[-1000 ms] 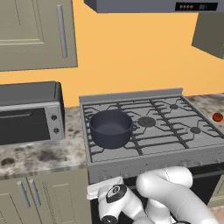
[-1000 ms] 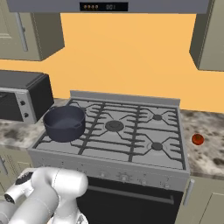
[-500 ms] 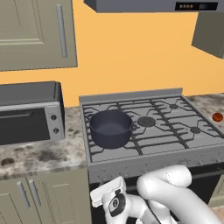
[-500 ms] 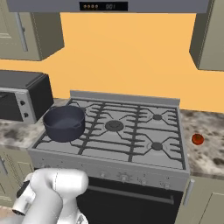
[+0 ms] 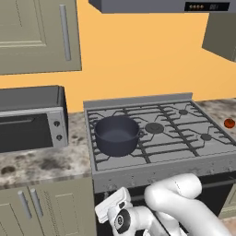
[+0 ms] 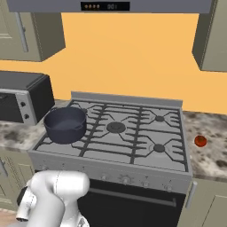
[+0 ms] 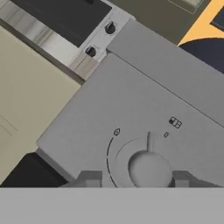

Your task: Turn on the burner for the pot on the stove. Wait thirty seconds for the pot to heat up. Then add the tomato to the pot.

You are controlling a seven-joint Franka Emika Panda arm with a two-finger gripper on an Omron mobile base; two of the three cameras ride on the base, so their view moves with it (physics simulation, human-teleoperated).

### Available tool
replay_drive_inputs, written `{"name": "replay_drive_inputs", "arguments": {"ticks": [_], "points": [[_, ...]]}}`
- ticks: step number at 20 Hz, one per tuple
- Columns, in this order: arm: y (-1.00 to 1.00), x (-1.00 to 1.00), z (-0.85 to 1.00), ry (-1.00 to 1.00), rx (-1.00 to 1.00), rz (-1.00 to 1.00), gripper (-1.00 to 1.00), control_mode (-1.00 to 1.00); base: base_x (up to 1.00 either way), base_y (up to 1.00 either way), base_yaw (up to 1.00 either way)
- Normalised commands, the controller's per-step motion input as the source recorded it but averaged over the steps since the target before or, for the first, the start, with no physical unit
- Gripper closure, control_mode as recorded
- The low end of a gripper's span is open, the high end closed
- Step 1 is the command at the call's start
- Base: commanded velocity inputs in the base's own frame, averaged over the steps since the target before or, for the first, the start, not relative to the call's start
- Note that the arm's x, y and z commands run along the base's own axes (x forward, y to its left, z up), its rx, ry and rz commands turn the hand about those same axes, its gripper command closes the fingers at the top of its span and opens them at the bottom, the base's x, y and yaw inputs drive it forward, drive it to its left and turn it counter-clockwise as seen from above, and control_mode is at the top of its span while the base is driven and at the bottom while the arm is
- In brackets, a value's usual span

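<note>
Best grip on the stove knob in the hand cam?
Take the knob across its rounded body, one fingertip on each side, coming straight at the stove front panel. It bulges off the flat panel, and the end effector already straddles it.

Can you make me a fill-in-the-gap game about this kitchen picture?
1. The pot sits on the front-left burner of the ____.
2. The tomato lies on the counter, to the ____ of the stove.
3. In the hand view, a round stove ____ sits between the gripper jaws.

Missing words: stove; right; knob
</note>
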Motion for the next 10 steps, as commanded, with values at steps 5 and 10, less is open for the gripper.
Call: {"name": "replay_drive_inputs", "arguments": {"ticks": [5,10], "points": [[0.11,-0.50,0.75,-0.14,0.01,-0.02,-1.00,-1.00,0.00,0.00,0.00],[0.16,-0.99,1.00,-0.16,0.00,-0.15,-1.00,-1.00,0.00,0.00,0.00]]}}
